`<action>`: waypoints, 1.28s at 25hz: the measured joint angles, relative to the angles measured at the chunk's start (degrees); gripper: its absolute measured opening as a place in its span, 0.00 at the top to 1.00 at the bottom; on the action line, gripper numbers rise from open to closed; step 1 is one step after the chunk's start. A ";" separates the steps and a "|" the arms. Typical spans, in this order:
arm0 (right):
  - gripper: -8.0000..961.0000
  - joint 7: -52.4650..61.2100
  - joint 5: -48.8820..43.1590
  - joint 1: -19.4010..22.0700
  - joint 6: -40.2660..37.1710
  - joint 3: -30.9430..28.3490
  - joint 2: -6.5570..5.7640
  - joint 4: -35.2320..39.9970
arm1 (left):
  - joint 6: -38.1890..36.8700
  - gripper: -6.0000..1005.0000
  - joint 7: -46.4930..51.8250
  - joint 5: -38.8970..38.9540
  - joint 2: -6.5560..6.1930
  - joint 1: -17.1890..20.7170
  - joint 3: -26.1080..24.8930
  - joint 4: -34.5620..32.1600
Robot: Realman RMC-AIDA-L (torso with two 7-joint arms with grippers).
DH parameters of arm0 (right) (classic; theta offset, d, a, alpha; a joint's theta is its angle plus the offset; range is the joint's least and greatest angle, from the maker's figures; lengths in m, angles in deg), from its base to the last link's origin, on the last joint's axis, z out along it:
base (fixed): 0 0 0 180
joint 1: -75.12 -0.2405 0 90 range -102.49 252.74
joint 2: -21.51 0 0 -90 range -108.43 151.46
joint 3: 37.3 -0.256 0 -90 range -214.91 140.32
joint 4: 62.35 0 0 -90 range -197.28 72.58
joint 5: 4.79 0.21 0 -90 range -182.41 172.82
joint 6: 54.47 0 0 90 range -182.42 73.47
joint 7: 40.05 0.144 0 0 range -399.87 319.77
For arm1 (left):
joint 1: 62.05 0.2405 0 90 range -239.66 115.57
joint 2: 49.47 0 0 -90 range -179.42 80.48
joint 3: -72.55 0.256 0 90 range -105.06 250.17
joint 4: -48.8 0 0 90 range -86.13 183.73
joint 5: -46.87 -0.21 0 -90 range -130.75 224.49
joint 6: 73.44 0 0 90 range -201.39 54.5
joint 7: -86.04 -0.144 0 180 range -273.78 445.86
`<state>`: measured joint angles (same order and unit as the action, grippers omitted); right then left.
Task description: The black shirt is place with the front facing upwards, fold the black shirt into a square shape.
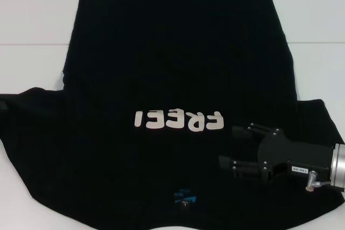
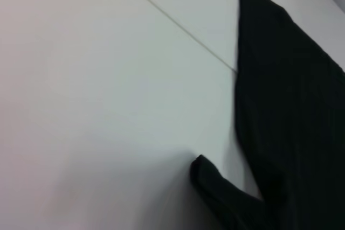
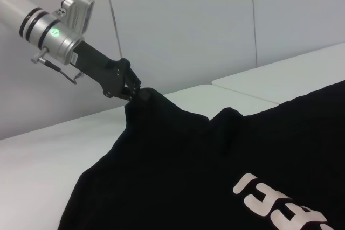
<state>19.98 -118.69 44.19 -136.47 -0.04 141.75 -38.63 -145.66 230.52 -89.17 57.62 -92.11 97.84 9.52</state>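
Note:
The black shirt (image 1: 172, 52) lies spread front up on the white table (image 1: 32, 25). Its cream letters (image 1: 178, 120) cross the chest and the blue neck label (image 1: 186, 197) is near me. My right gripper (image 1: 236, 146) is open and hovers over the shirt's right chest, beside the letters, fingers pointing left. My left gripper (image 3: 132, 87) shows only in the right wrist view. It is shut on the tip of the shirt's left sleeve (image 3: 148, 98) and holds it raised off the table. The left wrist view shows the shirt's edge (image 2: 291, 106).
The white table has a thin seam (image 1: 32, 44) running across it behind the sleeves. Bare table shows at the far left and far right of the shirt. A pale wall (image 3: 188, 25) stands behind the table in the right wrist view.

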 joint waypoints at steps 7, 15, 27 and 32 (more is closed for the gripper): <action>0.08 0.00 0.00 -0.05 0.00 0.09 0.00 0.00 | -5.48 0.97 -0.04 2.65 0.00 -0.62 -0.98 -0.90; 0.08 0.00 0.00 -0.17 0.00 0.26 0.00 -0.28 | -10.58 0.96 -0.01 3.99 2.48 -3.38 -0.61 -1.03; 0.08 0.00 -0.01 -0.78 0.22 0.38 0.00 -0.93 | -8.28 0.96 -3.33 4.80 8.13 -5.25 0.88 1.29; 0.08 0.00 -0.01 -0.79 0.27 0.27 0.00 -0.91 | -8.36 0.88 -7.80 11.19 8.48 -3.50 0.55 4.41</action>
<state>19.98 -118.70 43.40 -136.20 0.23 141.74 -39.54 -154.02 222.72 -77.98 66.10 -95.61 98.39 13.93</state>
